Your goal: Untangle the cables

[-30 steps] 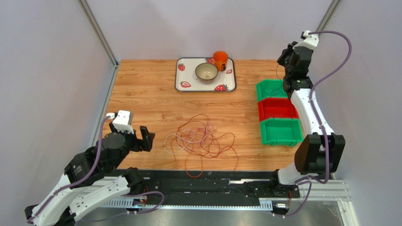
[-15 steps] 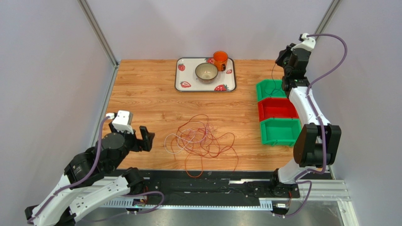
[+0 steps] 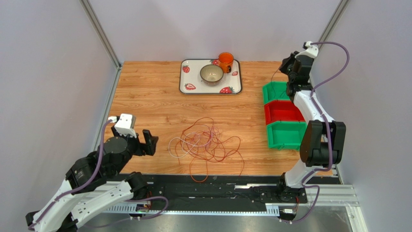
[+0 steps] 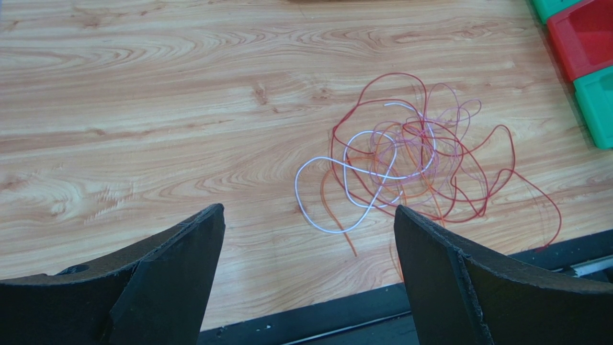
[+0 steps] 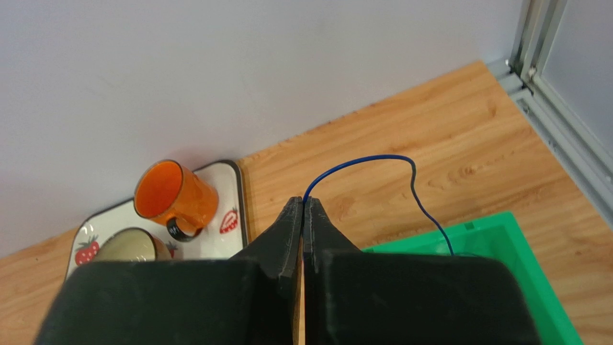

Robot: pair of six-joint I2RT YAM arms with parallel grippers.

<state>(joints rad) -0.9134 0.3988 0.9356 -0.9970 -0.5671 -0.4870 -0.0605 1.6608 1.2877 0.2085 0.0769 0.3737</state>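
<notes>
A tangle of thin red, orange and white cables lies on the wooden table near its front edge; it also shows in the left wrist view. My left gripper is open and empty, held left of the tangle. My right gripper is raised at the back right, shut on a thin dark blue cable that arcs from the fingertips down into the far green bin.
Three bins stand along the right edge: green, red, green. A strawberry tray at the back holds a bowl and an orange mug. A black rail runs along the front edge.
My right arm has swung its gripper left and down above the far green bin, carrying the blue cable. The left arm and the tangle have not moved.
</notes>
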